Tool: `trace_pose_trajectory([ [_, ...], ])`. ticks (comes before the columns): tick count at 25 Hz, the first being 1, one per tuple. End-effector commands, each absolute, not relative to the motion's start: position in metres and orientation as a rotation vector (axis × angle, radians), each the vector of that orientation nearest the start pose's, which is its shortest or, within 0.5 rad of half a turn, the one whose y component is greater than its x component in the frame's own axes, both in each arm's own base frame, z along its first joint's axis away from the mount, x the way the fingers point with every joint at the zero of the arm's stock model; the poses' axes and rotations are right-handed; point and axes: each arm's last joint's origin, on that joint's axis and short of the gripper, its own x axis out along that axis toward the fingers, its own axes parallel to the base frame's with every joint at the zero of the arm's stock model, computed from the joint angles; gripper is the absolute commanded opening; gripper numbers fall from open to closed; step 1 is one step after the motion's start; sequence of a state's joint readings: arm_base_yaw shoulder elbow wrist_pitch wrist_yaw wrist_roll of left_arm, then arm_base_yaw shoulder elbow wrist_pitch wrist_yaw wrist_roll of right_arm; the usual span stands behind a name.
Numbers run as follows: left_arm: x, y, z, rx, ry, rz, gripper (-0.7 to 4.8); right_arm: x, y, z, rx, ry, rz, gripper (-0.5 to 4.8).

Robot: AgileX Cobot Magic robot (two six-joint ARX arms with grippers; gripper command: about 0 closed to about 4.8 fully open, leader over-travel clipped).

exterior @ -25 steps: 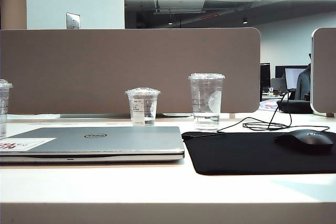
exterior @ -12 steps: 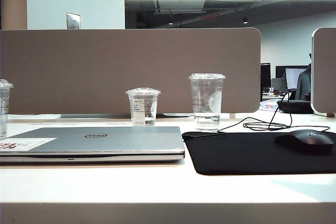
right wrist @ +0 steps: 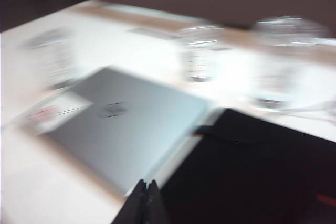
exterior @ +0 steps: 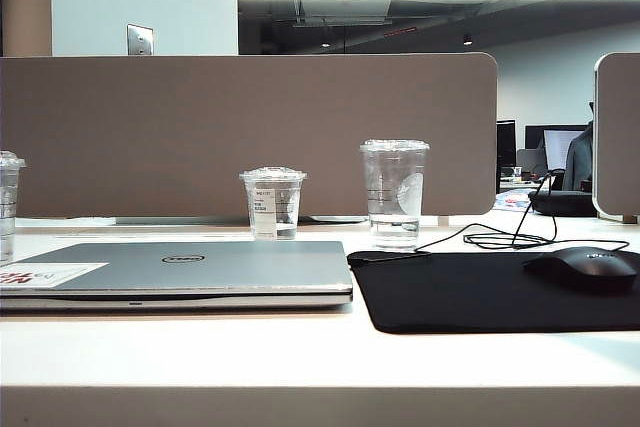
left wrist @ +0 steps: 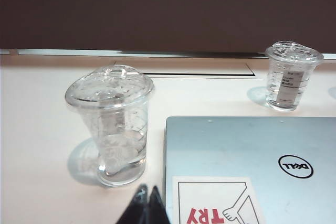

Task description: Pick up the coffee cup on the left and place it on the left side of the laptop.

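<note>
The cup [left wrist: 109,124] stands upright on the desk [left wrist: 37,129] just left of the laptop [left wrist: 247,145], near its far-left corner; it looks already placed, though I can't tell if it touches the laptop's edge. In the outside view only a sliver of it shows at the far left.

My left hand [left wrist: 146,205] sits just nearer than the cup, fingers pressed together, holding nothing. My right hand [right wrist: 146,199] is held high, well to the right of the laptop, on the mouse's side of the black mat [right wrist: 252,166], fingers together too, empty; that view is smeared with motion.

What's left, I judge, is to back both hands away cleanly: keep them high and clear of the cups, which are light and would tip at a nudge.

Count: three clear lidded cups, one laptop, one mat, one mouse [exterior: 583,269].
</note>
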State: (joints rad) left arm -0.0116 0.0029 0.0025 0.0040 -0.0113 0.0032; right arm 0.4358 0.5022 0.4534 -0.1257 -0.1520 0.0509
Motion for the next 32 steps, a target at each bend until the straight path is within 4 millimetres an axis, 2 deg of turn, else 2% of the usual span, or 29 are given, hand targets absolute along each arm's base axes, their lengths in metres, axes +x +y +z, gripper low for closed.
trace_pose_trajectory([
  [1, 0.097, -0.001, 0.167, 0.003, -0.018, 0.000, -0.05, 0.117, 0.045, 0.255, 0.033, 0.085, 0.402, -0.04],
  [4, 0.097, -0.001, 0.167, 0.003, -0.018, 0.001, -0.05, 0.113, 0.033, 0.246, 0.044, 0.013, 0.296, -0.04],
  [9, 0.097, -0.001, 0.167, 0.003, -0.018, 0.001, -0.05, 0.101, 0.009, 0.221, 0.053, -0.068, 0.020, -0.04],
  [11, 0.097, -0.001, 0.167, 0.003, -0.018, 0.001, -0.05, 0.096, 0.003, 0.213, 0.053, -0.102, -0.032, -0.04],
  [16, 0.097, -0.001, 0.167, 0.003, -0.018, 0.001, -0.05, 0.092, -0.001, 0.194, 0.056, -0.140, -0.072, -0.04],
  [22, 0.097, -0.001, 0.167, 0.003, -0.018, 0.002, -0.05, 0.097, -0.001, 0.173, 0.054, -0.096, -0.066, -0.04],
  [32, 0.097, -0.001, 0.167, 0.003, -0.018, 0.002, -0.05, 0.097, -0.001, 0.176, 0.056, -0.130, -0.067, -0.04],
])
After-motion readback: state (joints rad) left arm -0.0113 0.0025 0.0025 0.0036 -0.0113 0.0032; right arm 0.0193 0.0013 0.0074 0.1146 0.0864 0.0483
